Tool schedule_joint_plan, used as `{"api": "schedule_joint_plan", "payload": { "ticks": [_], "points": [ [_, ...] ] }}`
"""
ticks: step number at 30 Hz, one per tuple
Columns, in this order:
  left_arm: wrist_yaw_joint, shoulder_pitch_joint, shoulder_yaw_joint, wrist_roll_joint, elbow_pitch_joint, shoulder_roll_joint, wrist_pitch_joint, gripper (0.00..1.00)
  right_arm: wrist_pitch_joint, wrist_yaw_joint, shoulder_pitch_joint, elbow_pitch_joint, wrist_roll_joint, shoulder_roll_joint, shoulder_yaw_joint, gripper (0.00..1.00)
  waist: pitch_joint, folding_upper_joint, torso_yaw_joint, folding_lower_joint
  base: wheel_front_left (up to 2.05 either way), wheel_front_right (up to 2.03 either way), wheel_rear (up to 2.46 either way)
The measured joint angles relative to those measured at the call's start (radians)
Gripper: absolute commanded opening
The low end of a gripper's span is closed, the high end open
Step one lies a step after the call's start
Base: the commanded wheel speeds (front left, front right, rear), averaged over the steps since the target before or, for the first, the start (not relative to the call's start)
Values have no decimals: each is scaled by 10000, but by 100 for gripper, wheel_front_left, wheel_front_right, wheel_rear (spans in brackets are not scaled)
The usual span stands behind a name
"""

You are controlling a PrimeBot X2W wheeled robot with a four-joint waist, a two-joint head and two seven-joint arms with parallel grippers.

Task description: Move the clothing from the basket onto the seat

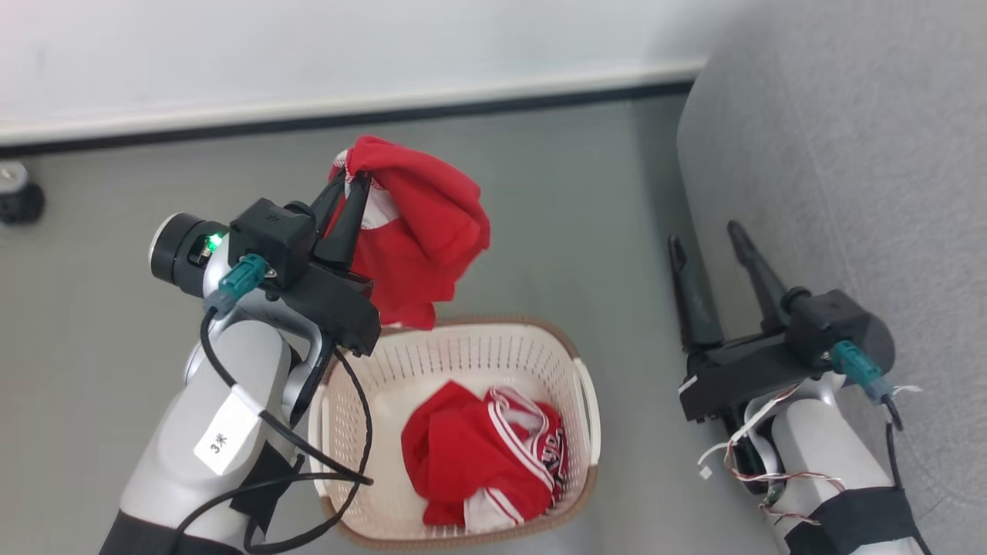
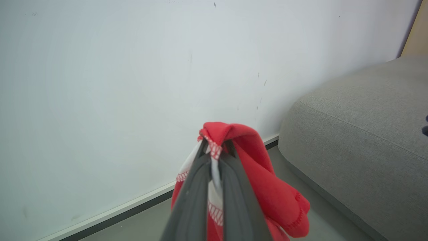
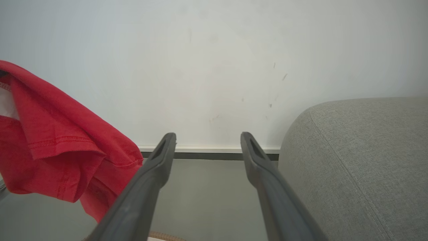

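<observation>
A red garment (image 1: pixel 432 231) is held pinched in the closed left gripper (image 1: pixel 353 179) above the basket (image 1: pixel 587 401), in which a jersey (image 1: pixel 478 455) is seen lying; the right gripper (image 1: pixel 705 235) is spread wide, empty, beside the sofa (image 1: pixel 848 154).

A white wall (image 1: pixel 347 54) stood at the back, with a few small dark marks (image 3: pixel 284 77) on it. Along its foot ran a pale skirting (image 3: pixel 207 148) with a dark strip (image 3: pixel 207 155) under it. The floor (image 1: pixel 100 324) was plain grey. A small dark round object (image 1: pixel 17 199) sat near the wall, far left
</observation>
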Motion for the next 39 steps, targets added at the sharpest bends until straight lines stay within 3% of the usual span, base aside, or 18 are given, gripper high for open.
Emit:
{"api": "schedule_joint_plan", "payload": {
  "ticks": [15,21,26,39],
  "points": [
    [-10,-38,-840,-809,426,-186,2,0,2,755,-193,2017,-65,13,1659,100,-2259,0,64,1,0,0,0],
    [-10,117,-1193,-1072,35,-320,130,0,2,838,-182,2583,98,25,2849,100,-3179,-1,82,0,0,0,0],
    [-10,400,-1628,-1381,-244,-516,295,0,2,838,-204,2794,403,33,3262,100,-3528,0,172,1,0,0,0],
    [-10,655,-2199,-1676,-1135,-560,732,0,2,842,-1325,3753,961,38,4451,100,-3876,0,789,2,0,0,0]
  ]
}}
